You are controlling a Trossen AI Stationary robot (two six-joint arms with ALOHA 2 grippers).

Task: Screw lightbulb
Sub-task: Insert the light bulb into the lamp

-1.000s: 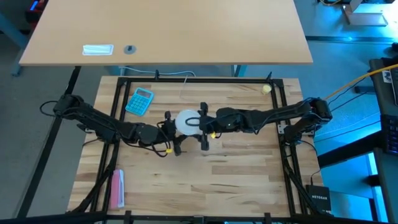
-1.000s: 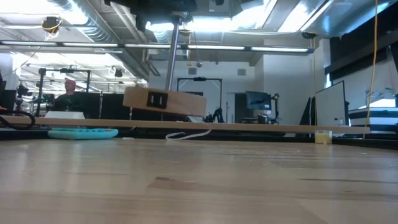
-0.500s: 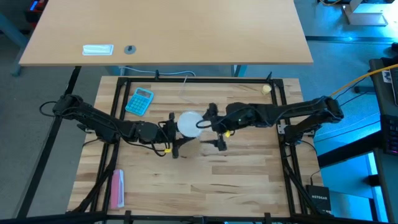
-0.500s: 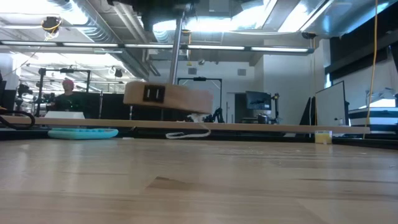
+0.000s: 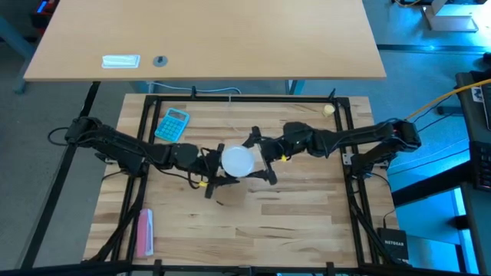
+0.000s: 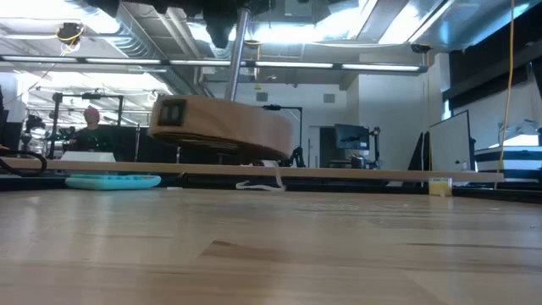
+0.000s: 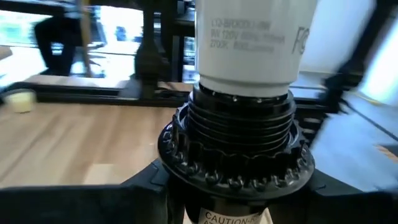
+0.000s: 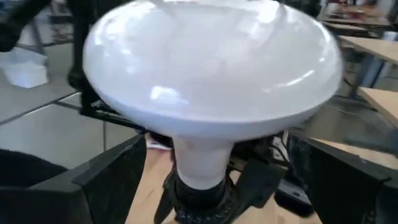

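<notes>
Over the middle of the wooden surface (image 5: pixel 307 222), the lightbulb (image 5: pixel 237 161) is sitting upright in a black socket (image 7: pixel 235 158), its white dome facing the overhead camera and its neck entering the socket's ribbed collar. The left gripper (image 5: pixel 212 166) is reaching in from the left, and its jaws are clamping the socket from both sides, holding it clear of the surface. The socket's round wooden base (image 6: pixel 222 127) is hanging tilted in the air in the low view. The right gripper (image 5: pixel 263 157) is sitting just beside the dome on the right, its jaws spreading wide on either side of the bulb without visibly touching it. A blue calculator (image 5: pixel 172 124) is lying near the far left corner, and a small yellowish cylinder (image 5: pixel 328 110) near the far right.
</notes>
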